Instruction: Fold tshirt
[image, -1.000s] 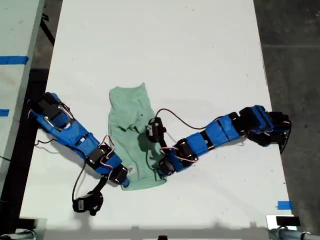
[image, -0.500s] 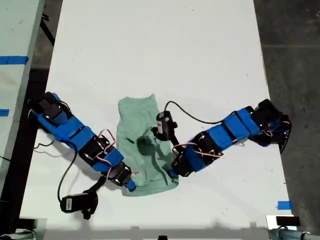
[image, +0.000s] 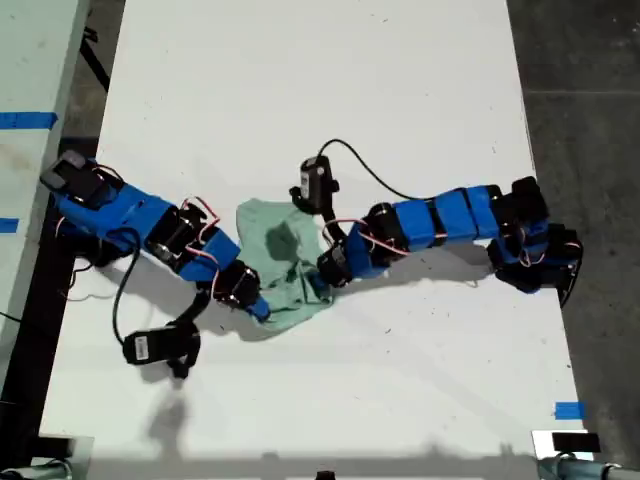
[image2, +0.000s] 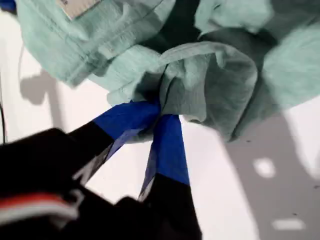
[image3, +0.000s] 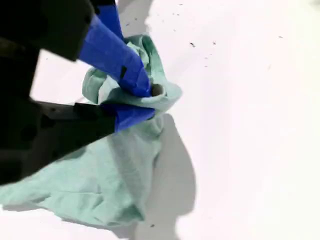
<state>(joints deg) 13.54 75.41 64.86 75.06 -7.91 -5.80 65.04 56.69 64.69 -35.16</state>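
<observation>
The tshirt (image: 278, 250) is partly folded near the middle of the desk (image: 300, 90), its near edge held up by both pincers, between the two arms that reach in from the exterior view's left and right. It is not flat.

My first pincer (image2: 161, 107) is closed tight on a gathered ridge of cloth, its blue tips meeting in the fabric. My second pincer (image3: 145, 102) is likewise clamped on a rolled edge, with the rest of the shirt trailing below it onto the desk. I cannot tell from the wrist views which arm in the exterior view is which.

I judge the step in hand to be a two-point carry: both pinched edges brought over the body of the shirt to make a fold. The task looks nearly done, since the cloth is being folded over into a smaller shape.

The next move calls for keeping both grips level, drawing the edges apart enough to take out the slack, then laying them down over the lower cloth before letting go.
</observation>
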